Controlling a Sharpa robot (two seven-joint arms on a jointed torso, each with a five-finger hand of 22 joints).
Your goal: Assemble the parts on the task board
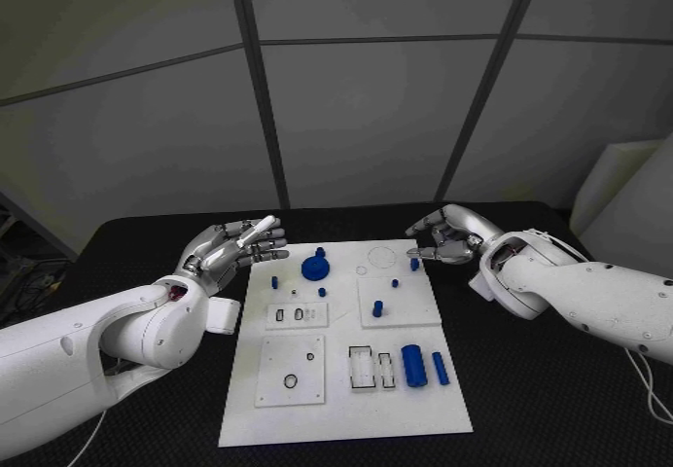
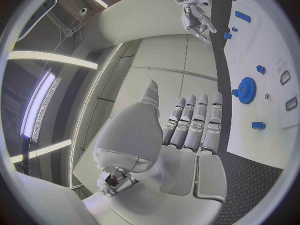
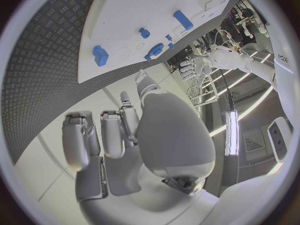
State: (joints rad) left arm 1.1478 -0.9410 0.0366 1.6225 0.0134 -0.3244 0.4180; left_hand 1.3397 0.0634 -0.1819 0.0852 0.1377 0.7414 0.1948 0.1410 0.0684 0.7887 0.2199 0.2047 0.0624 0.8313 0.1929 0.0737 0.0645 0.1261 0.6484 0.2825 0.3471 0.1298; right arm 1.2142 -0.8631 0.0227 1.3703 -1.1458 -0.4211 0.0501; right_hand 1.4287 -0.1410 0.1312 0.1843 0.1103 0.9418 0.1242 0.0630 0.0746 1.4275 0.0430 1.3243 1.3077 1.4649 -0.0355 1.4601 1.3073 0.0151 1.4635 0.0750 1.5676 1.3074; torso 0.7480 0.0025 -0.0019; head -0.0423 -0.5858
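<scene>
The white task board (image 1: pixel 351 399) lies in the middle of the black table. On it are a blue gear (image 1: pixel 314 268), a thick blue cylinder (image 1: pixel 414 366), a thin blue bar (image 1: pixel 441 368) and several small blue pegs, one of them (image 1: pixel 415 264) near the far right corner. My left hand (image 1: pixel 231 248) hovers beside the board's far left corner, fingers straight and apart, holding nothing. My right hand (image 1: pixel 446 236) hangs over the far right corner, fingers loosely bent, nothing in it. The left wrist view shows the left hand (image 2: pixel 187 130) empty, with the gear (image 2: pixel 246 90) beyond it.
Rectangular white inserts with slots and holes (image 1: pixel 294 370) sit on the board's near half. Bare black table (image 1: pixel 561 409) runs along both sides of the board. In the right wrist view the right hand (image 3: pixel 125 135) is empty, with the board (image 3: pixel 137 10) beyond it.
</scene>
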